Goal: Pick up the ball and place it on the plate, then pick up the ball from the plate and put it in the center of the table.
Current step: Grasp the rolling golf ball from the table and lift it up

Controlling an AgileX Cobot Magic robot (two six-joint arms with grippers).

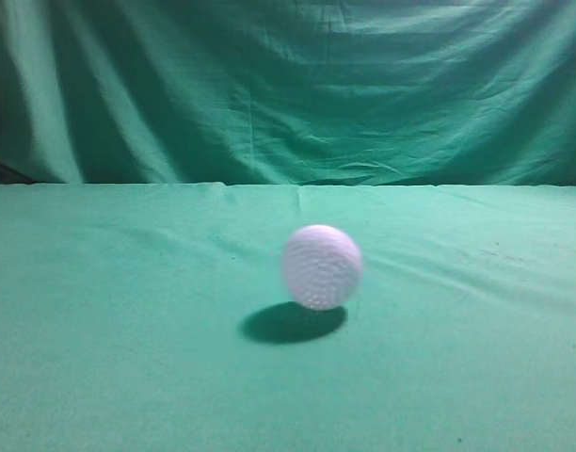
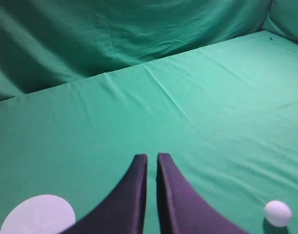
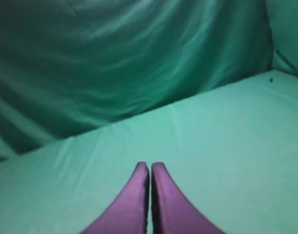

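The white dimpled ball (image 1: 322,266) is moving over the green cloth table (image 1: 128,358), close to the camera in the exterior view, with its shadow to the left. It also shows small at the bottom right of the left wrist view (image 2: 277,213). A pale round plate (image 2: 37,215) lies at the bottom left of the left wrist view. My left gripper (image 2: 152,158) has its dark fingers nearly together with nothing between them, above the cloth between plate and ball. My right gripper (image 3: 150,166) is shut and empty over bare cloth. Neither gripper shows in the exterior view.
A draped green backdrop curtain (image 1: 288,85) hangs behind the table's far edge and wraps round the right corner (image 3: 285,34). The cloth has a few soft wrinkles.
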